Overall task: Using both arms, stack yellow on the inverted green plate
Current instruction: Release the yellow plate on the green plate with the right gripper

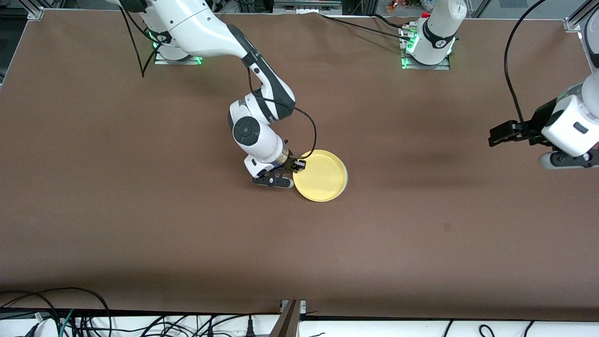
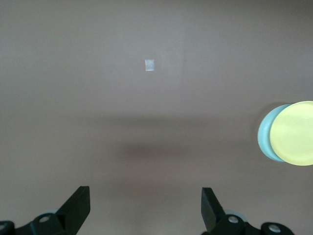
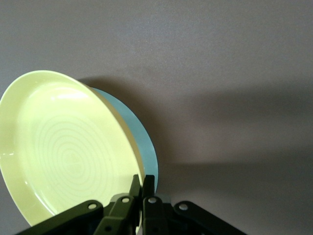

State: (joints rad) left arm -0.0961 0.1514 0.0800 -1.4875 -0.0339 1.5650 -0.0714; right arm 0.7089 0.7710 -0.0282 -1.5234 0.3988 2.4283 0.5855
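Front, left wrist and right wrist views of one moment. The yellow plate point(image 1: 321, 176) lies near the middle of the brown table point(image 1: 140, 210), open side up, resting on the green plate point(image 2: 266, 138). From the front the yellow plate covers the green one almost wholly. In the left wrist view the green plate shows as a pale crescent past the yellow plate's edge point(image 2: 293, 133), and in the right wrist view as a pale band point(image 3: 139, 142) beneath the yellow rim point(image 3: 63, 152), so the two are slightly offset.

The right gripper point(image 1: 295, 169) sits at the yellow plate's rim, on the edge toward the right arm's end of the table. Its fingers point(image 3: 136, 188) are pressed together on that rim, one on the inner face and one on the outer. Faint concentric rings mark the yellow plate's floor.

The left gripper point(image 1: 493, 136) hangs in the air over bare table at the left arm's end, well apart from both plates, and this arm is moving. Its two fingers point(image 2: 78, 205) stand wide apart with nothing between them.

A small pale rectangular mark point(image 2: 149, 65) lies on the table below the left gripper. No brand, label or legible writing can be made out on either plate; small dark marks on the arm bases are too small to read.
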